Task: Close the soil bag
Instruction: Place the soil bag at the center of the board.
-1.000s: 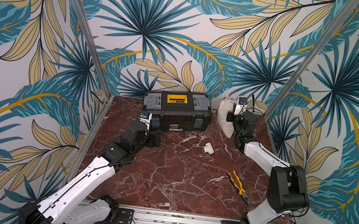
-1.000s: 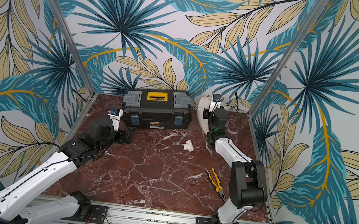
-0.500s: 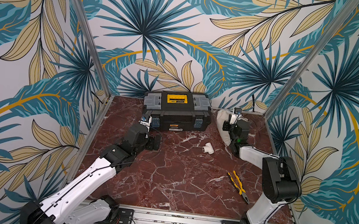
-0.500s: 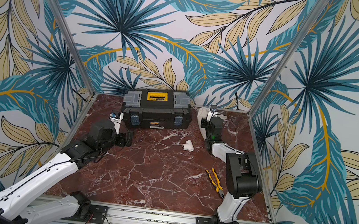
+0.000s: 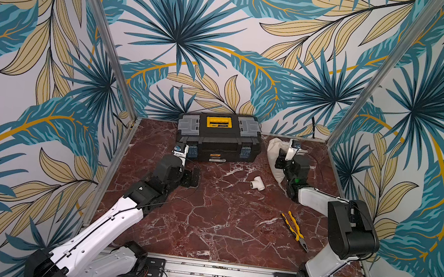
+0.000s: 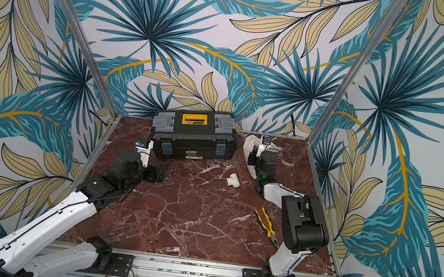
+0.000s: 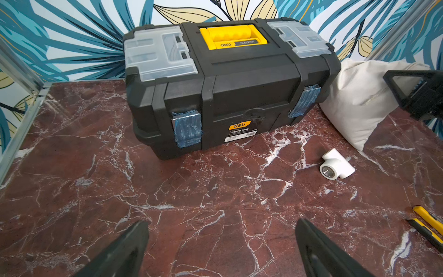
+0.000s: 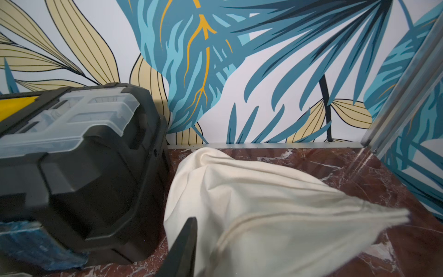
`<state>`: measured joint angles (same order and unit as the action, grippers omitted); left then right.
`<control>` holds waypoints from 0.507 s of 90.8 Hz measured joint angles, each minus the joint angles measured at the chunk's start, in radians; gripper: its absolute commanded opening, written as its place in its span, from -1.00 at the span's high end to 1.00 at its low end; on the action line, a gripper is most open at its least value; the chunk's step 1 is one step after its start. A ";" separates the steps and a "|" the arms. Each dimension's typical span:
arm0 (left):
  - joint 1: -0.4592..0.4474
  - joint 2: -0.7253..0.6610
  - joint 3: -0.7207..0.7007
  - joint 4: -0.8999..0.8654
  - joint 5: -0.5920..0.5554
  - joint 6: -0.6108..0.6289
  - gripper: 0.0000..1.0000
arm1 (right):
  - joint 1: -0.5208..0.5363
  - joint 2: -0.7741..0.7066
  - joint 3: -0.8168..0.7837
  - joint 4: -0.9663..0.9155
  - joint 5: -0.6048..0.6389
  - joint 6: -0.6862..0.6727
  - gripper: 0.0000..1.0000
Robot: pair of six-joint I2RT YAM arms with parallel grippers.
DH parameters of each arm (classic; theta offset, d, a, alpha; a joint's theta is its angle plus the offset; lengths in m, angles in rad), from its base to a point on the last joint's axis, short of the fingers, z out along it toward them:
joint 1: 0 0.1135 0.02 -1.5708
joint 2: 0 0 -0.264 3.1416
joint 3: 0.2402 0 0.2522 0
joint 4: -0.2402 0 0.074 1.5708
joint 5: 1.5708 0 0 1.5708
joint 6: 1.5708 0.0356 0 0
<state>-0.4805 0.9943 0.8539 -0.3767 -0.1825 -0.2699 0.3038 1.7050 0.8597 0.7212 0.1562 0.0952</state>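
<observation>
Risks shoving soil bag (image 8: 263,196) at one o'clock into toolbox (image 8: 84,167) instead of cinching; right tool (image 5: 280,161) partly apart, perhaps gripping nothing; left tool (image 7: 221,221) wide apart.

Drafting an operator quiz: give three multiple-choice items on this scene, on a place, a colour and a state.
1. The soil bag lies: A beside the toolbox; B on its lid; C at the front rail.
2. The toolbox handle is: A red; B yellow; C grey.
3. The left gripper is: A shut on the soil bag; B shut, empty; C open, empty.
A: the bag sits right next to the box. B: plainly yellow in the left wrist view. C: jaws stand wide apart, nothing between.
</observation>
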 measured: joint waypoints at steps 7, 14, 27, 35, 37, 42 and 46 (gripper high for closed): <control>0.000 0.000 0.000 0.000 0.005 0.000 -1.00 | -0.005 -0.005 0.000 -0.024 -0.003 0.000 -0.01; 0.000 0.000 0.000 0.000 0.007 0.000 -1.00 | -0.009 -0.013 0.000 -0.044 -0.004 0.002 -0.19; 0.000 0.000 0.000 0.000 0.006 0.000 -1.00 | -0.009 -0.051 -0.004 -0.081 -0.003 0.011 -0.42; 0.000 0.000 0.000 0.004 0.006 0.000 -1.00 | -0.009 -0.095 -0.028 -0.095 -0.005 0.019 -0.50; 0.000 0.000 -0.001 0.006 0.006 0.000 -1.00 | -0.009 -0.109 -0.036 -0.098 -0.005 0.021 -0.51; 0.000 0.000 -0.001 0.011 0.006 0.000 -1.00 | -0.009 -0.142 -0.057 -0.108 -0.007 0.025 -0.55; 0.000 0.000 -0.001 0.016 0.006 0.000 -1.00 | -0.010 -0.168 -0.071 -0.122 -0.008 0.027 -0.58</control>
<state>-0.4805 0.9947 0.8532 -0.3603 -0.1768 -0.2695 0.2943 1.5372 0.7883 0.5991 0.1486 0.1226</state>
